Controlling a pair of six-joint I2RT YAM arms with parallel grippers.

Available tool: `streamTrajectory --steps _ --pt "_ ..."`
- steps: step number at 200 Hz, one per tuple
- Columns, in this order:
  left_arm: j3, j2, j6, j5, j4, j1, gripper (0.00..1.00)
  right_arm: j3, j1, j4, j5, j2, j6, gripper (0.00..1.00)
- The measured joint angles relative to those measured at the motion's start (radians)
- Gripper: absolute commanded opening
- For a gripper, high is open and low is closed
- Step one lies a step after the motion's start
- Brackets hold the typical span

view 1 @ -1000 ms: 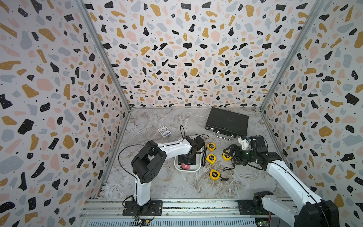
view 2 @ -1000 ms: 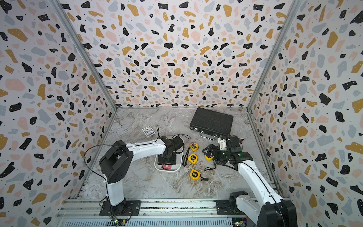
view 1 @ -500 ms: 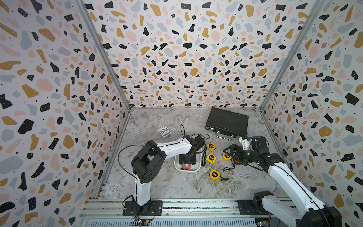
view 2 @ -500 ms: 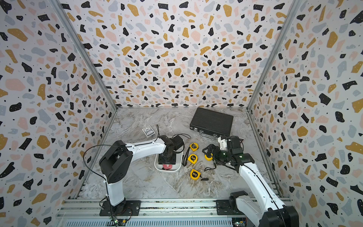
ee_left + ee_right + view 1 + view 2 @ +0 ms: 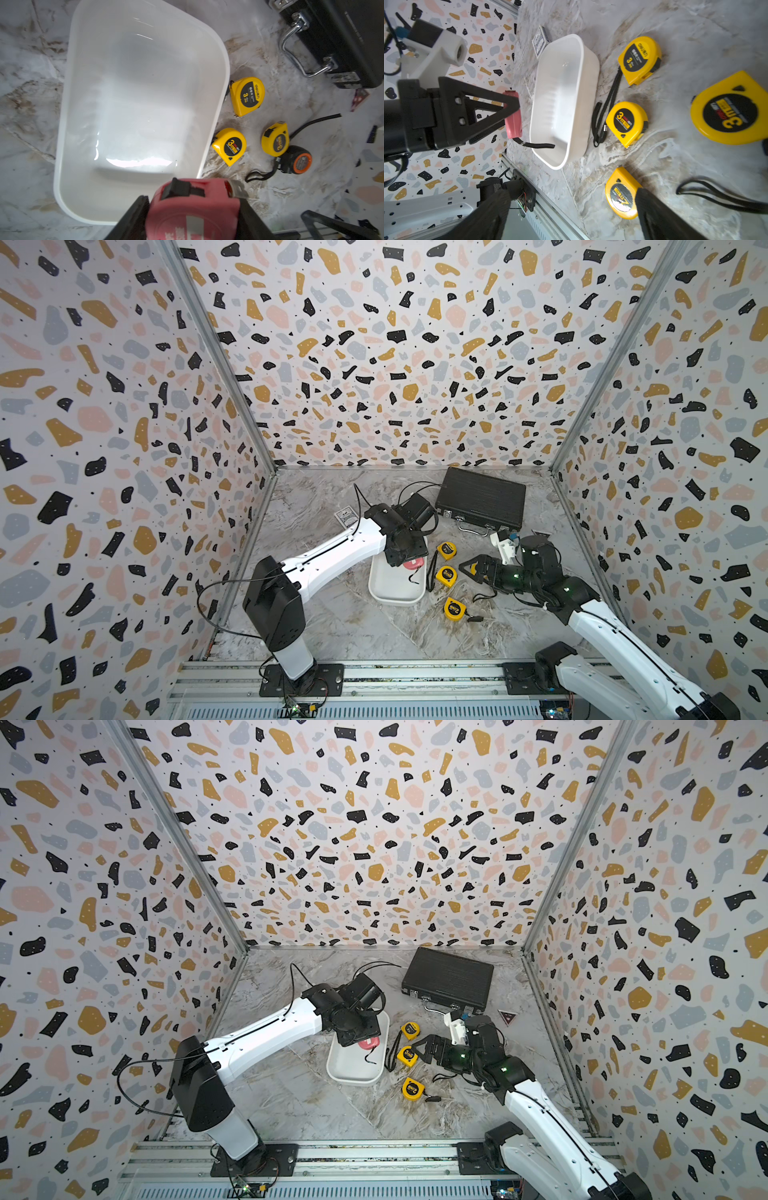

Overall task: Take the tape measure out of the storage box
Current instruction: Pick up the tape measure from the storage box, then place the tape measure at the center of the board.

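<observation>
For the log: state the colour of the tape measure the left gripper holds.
Pinkish red tape measure, best in left wrist view.

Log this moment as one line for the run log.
left gripper: shut on red tape measure | red tape measure: above storage box, strap hanging into it | right gripper: open, empty

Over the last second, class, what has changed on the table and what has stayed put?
The left gripper closed on the red tape measure and lifted it above the storage box, its strap dangling inside. The yellow tape measures and black case stayed put; the right gripper stayed open.
</observation>
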Motion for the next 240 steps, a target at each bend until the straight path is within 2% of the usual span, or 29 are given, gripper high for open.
streamTrajectory --steps 47,81,106,169,240 --pt "0.105 0.036 -0.113 0.099 0.060 -0.001 0.00 -0.015 0.128 0.141 0.105 0.000 0.021 0.98" --pt "0.194 0.087 -0.165 0.156 0.097 -0.007 0.00 -0.016 0.156 0.225 0.166 0.021 0.023 0.95" --pt "0.200 0.100 -0.191 0.188 0.100 -0.016 0.00 -0.016 0.160 0.287 0.202 0.047 0.022 0.89" --pt "0.200 0.101 -0.232 0.257 0.102 -0.030 0.00 -0.026 0.161 0.420 0.233 0.119 0.039 0.62" --pt "0.199 0.107 -0.249 0.292 0.129 -0.029 0.00 -0.040 0.169 0.483 0.222 0.117 0.070 0.16"
